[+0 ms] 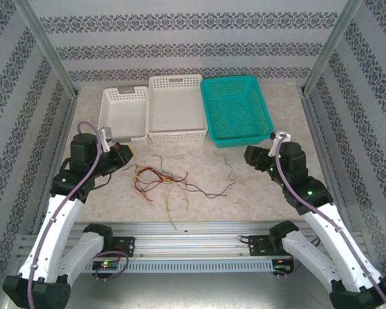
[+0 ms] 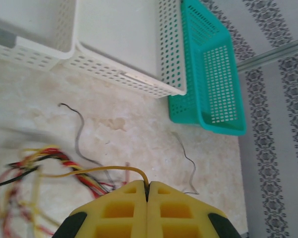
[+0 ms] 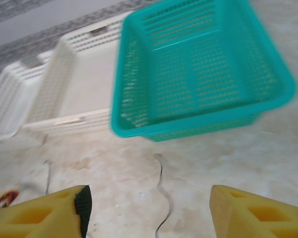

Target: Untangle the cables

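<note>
Left gripper [image 2: 147, 188] clenched on yellow cable [image 2: 99, 170]; right gripper [image 3: 149, 201] released; cables [image 1: 164, 179] seemingly stretched left-right.

Top view: bright, even, diffuse light; shadows faint, soft-edged; table [image 1: 244, 212] evenly lit, matte; focus sharp across frame.

Left wrist view: well lit; cables [image 2: 39, 168] smeared by motion blur toward left edge; white baskets [image 2: 129, 74] and teal basket [image 2: 221, 130] reasonably crisp; left gripper [image 2: 147, 187] soft, too near lens.

Right wrist view: motion blur over whole frame; basket mesh smeared; colours slightly washed; right gripper [image 3: 149, 203] soft-edged.
</note>
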Action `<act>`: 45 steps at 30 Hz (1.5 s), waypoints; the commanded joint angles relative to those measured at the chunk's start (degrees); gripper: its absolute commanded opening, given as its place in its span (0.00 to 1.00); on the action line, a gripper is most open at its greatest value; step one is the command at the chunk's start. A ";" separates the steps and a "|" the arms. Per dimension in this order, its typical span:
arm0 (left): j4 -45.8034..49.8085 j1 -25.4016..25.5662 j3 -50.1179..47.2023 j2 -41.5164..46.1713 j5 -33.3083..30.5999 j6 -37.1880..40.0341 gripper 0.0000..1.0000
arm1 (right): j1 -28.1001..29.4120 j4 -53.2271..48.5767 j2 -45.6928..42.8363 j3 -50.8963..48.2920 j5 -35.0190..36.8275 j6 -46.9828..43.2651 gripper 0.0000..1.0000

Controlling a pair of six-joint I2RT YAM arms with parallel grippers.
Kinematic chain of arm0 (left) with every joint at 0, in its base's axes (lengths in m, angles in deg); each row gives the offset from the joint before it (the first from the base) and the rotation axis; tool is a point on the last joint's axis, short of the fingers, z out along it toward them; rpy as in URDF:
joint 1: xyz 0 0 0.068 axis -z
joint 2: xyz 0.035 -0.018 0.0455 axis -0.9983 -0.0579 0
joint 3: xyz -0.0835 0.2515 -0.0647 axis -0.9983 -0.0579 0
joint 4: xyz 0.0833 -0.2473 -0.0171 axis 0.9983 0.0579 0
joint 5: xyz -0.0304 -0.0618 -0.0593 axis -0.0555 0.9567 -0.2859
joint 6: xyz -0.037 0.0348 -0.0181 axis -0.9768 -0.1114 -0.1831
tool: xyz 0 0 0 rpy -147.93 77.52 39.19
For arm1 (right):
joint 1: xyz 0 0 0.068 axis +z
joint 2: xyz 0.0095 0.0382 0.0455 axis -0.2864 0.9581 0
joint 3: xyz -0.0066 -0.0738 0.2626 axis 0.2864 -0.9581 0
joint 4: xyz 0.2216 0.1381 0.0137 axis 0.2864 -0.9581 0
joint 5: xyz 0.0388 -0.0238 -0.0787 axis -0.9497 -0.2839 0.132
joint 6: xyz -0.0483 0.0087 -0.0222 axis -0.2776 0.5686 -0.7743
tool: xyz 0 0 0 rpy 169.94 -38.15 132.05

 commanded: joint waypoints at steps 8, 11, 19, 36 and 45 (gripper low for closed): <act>-9.50 1.74 -1.51 0.23 4.66 -1.70 0.00 | 21.15 17.31 21.77 3.54 -5.06 -5.70 0.68; -10.26 1.74 -2.15 1.09 5.16 -2.14 0.00 | 22.75 24.02 28.55 4.33 -8.54 -5.37 0.70; -12.10 1.74 -3.66 3.06 5.75 -3.28 0.00 | 25.95 30.99 43.32 9.62 -11.36 -6.46 0.71; -13.08 1.75 -3.79 3.82 5.08 -4.03 0.00 | 30.45 38.10 57.70 11.90 -14.81 -0.69 0.66; -13.05 1.80 -3.79 5.15 4.93 -4.33 0.00 | 30.90 39.10 60.35 11.73 -11.41 0.02 0.24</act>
